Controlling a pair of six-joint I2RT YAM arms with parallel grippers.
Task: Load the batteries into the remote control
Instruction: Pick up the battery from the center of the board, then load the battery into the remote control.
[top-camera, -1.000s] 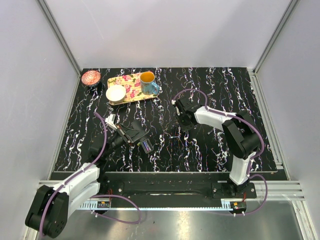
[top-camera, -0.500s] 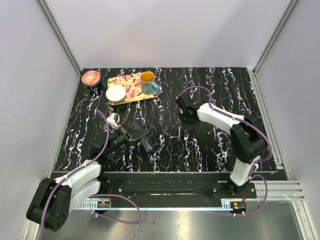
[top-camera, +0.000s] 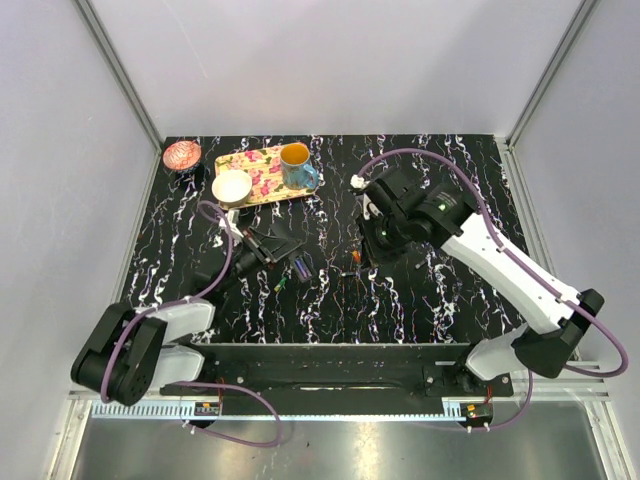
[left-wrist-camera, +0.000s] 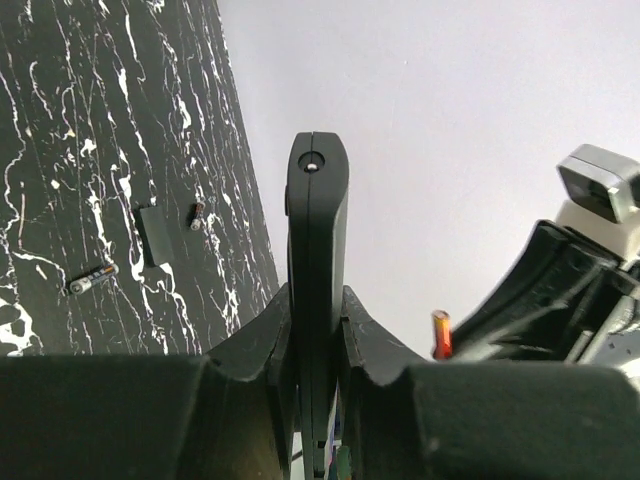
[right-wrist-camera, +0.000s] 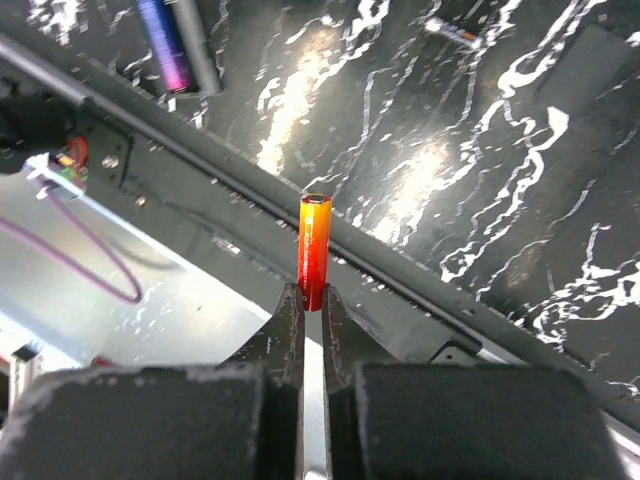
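My left gripper is shut on the black remote control, held edge-on between its jaws above the table; it also shows in the top view with a blue-purple battery in it. My right gripper is shut on a red-orange battery that sticks straight out of its fingertips, a little right of the remote. This battery also shows in the left wrist view. Three loose batteries lie on the black marbled table.
A small dark flat rectangle lies on the table between two of the loose batteries. A floral yellow tray with a blue mug and a white cup stands at the back left, next to a pink bowl.
My left gripper has moved the remote only slightly. My right arm has swung out and risen, and now holds the orange battery beside the remote.
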